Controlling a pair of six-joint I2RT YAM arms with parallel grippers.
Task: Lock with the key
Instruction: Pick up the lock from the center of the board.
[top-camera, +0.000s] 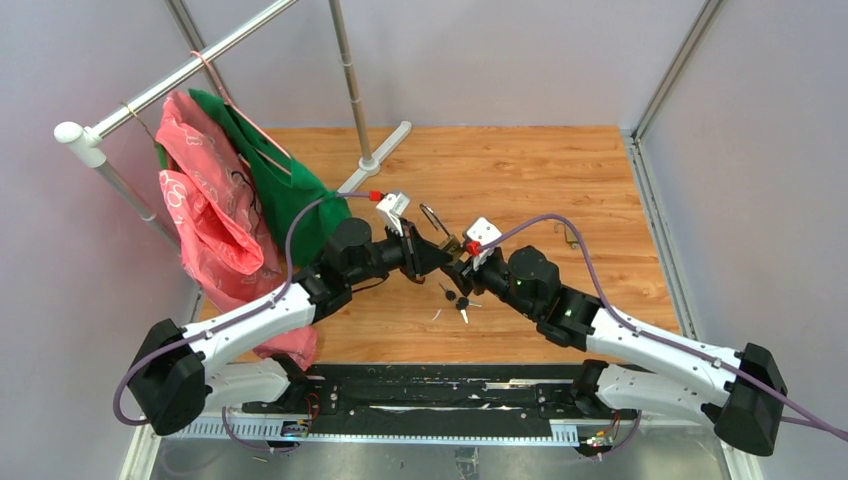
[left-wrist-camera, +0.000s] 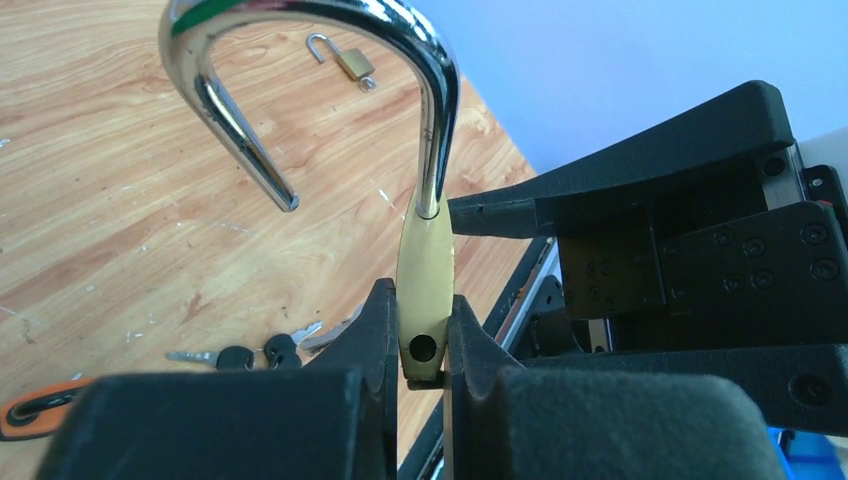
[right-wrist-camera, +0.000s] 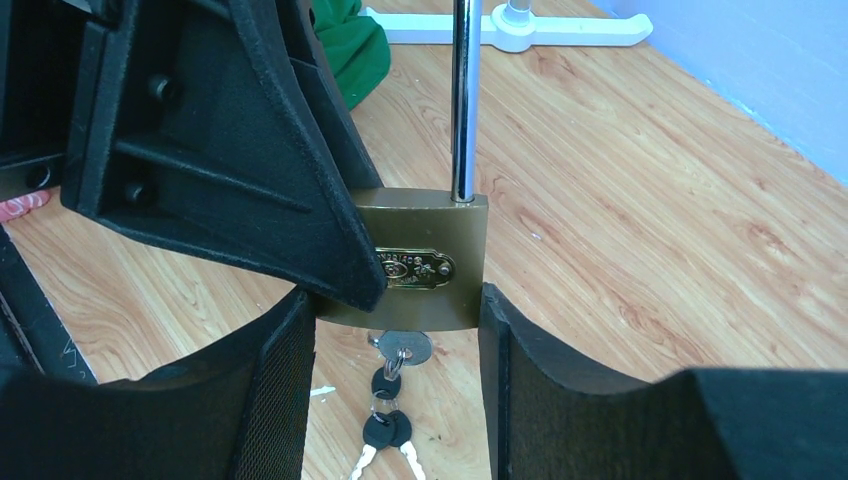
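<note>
A brass padlock (right-wrist-camera: 432, 222) with its steel shackle (left-wrist-camera: 300, 30) swung open is held up between the two arms. My left gripper (left-wrist-camera: 422, 340) is shut on the flat faces of its body (left-wrist-camera: 425, 265). My right gripper (right-wrist-camera: 398, 320) comes from the other side, its fingertips (right-wrist-camera: 500, 330) against the two narrow side edges at the lock's lower end. A key (right-wrist-camera: 405, 347) sits in the keyhole on the bottom face. Spare keys (right-wrist-camera: 385, 435) lie on the table below. In the top view the lock (top-camera: 450, 246) sits where the two grippers meet.
A second small padlock (left-wrist-camera: 350, 62) lies open on the wooden table (top-camera: 560, 170), just behind the right arm. A clothes rack (top-camera: 350, 80) with pink (top-camera: 205, 210) and green (top-camera: 285, 180) bags stands at the back left. An orange item (left-wrist-camera: 35, 412) lies near the left arm.
</note>
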